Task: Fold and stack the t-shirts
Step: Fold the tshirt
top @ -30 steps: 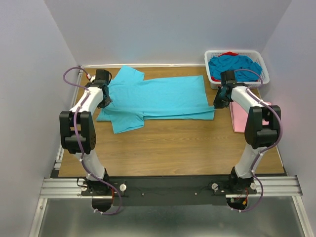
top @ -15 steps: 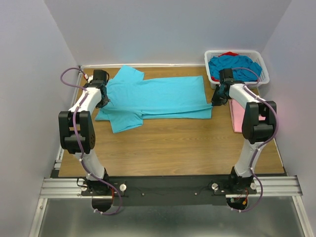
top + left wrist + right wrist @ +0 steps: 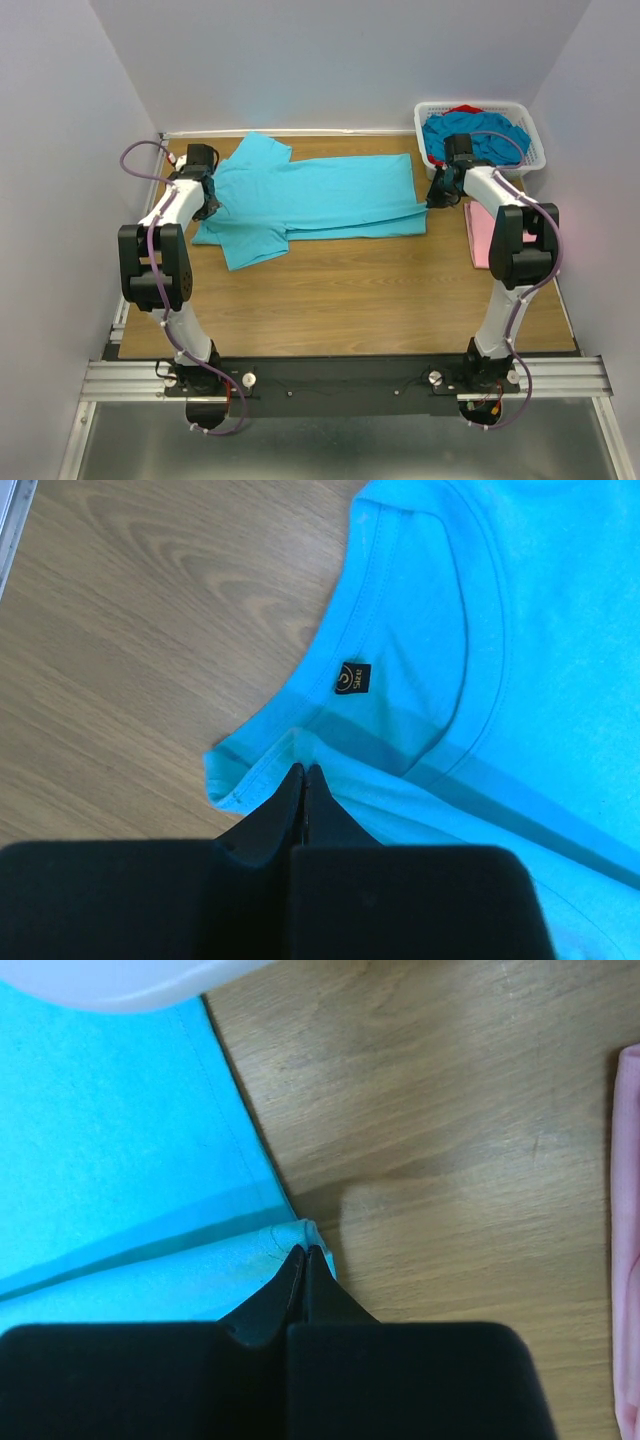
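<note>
A turquoise t-shirt (image 3: 315, 198) lies spread across the far half of the table, collar to the left and hem to the right. My left gripper (image 3: 209, 201) is shut on the shirt's shoulder edge beside the collar (image 3: 300, 765); a small black label (image 3: 351, 678) shows inside the neck. My right gripper (image 3: 434, 198) is shut on the hem corner (image 3: 305, 1238) and lifts a fold of cloth there. A folded pale pink t-shirt (image 3: 482, 240) lies flat at the right, partly under my right arm; its edge shows in the right wrist view (image 3: 628, 1260).
A white lattice basket (image 3: 532, 150) at the far right corner holds more turquoise shirts (image 3: 475, 130) and something red. The wooden table (image 3: 350, 300) has a metal rail along its left side and walls close behind and beside.
Both grippers have moved only a little, still holding the shirt. The shirt's near right edge has drawn back from the pink shirt.
</note>
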`<state>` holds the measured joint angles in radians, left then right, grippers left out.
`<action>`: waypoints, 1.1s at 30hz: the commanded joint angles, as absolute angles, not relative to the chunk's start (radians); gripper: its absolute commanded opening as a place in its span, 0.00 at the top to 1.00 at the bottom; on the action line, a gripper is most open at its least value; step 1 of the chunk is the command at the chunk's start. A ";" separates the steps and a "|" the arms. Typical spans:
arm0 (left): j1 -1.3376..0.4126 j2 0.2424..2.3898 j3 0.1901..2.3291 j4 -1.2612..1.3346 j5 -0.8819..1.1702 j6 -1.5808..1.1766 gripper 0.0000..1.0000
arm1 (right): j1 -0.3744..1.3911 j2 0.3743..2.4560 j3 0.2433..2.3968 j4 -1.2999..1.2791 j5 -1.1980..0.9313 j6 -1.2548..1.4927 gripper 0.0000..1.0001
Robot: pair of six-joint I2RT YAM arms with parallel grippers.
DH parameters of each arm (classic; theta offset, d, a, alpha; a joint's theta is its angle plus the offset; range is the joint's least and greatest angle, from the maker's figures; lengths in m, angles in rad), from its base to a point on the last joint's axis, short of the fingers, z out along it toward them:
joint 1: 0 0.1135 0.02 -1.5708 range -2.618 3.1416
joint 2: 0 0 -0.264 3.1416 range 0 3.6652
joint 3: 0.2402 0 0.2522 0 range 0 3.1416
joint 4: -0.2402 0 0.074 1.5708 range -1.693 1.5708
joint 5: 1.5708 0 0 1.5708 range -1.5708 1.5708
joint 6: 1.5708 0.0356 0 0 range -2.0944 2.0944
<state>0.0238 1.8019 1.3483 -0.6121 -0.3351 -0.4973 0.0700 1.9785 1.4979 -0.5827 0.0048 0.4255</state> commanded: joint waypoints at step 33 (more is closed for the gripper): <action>-0.032 1.471 1.114 -0.597 -0.318 -0.522 0.34 | 0.141 1.738 1.341 -0.511 -0.094 0.368 0.37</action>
<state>0.0257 1.5623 1.1896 -0.5552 -0.3332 -0.5201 0.1097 1.8336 1.4132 -0.5049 -0.0696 0.3851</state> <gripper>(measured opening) 0.657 0.610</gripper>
